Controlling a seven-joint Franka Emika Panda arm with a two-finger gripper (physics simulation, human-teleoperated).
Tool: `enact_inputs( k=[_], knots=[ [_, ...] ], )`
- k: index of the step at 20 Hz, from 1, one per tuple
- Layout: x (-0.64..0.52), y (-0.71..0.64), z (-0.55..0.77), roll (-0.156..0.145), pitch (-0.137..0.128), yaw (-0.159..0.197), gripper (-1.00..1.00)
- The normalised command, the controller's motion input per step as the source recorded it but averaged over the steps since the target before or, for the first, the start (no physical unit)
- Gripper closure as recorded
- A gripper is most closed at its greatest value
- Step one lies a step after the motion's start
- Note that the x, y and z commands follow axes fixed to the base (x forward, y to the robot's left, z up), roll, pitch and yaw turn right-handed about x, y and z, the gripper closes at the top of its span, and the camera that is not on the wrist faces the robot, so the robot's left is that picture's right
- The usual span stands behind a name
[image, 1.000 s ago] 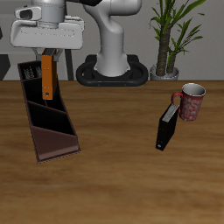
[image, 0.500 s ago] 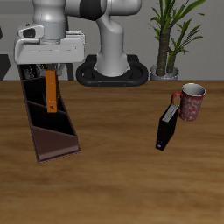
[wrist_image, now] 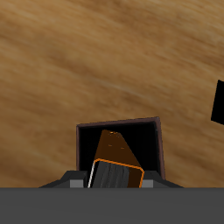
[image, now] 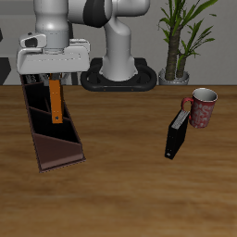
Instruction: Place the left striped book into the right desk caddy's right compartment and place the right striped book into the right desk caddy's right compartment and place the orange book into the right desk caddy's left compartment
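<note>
Currently black book (image: 175, 135) upright near front, just in front of mug (image: 202, 107). Farther back, orange book (image: 56, 102) pinched in gripper (image: 54, 78), hanging upright, lower end dipping into caddy (image: 51, 148). Exact compartment unclear. Plant (image: 181, 32) behind.

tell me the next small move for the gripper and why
Probably lower a little more. The gripper holds the orange book upright, its lower end at the caddy wall; the wrist view shows the book over an open section. Releasing now might tip it.
</note>
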Motion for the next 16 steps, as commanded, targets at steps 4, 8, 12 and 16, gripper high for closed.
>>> enact_inputs(
  k=[4, 8, 12, 16],
  knots=[
    [-0.03, -0.14, -0.13, 0.008, -0.01, -0.01, 1.0],
    [0.04, -0.02, -0.23, 0.013, 0.017, -0.009, 1.0],
    [0.02, 0.02, -0.13, 0.005, 0.019, -0.004, 1.0],
    [0.03, -0.01, 0.02, -0.001, 0.0, -0.003, 1.0]
  ],
)
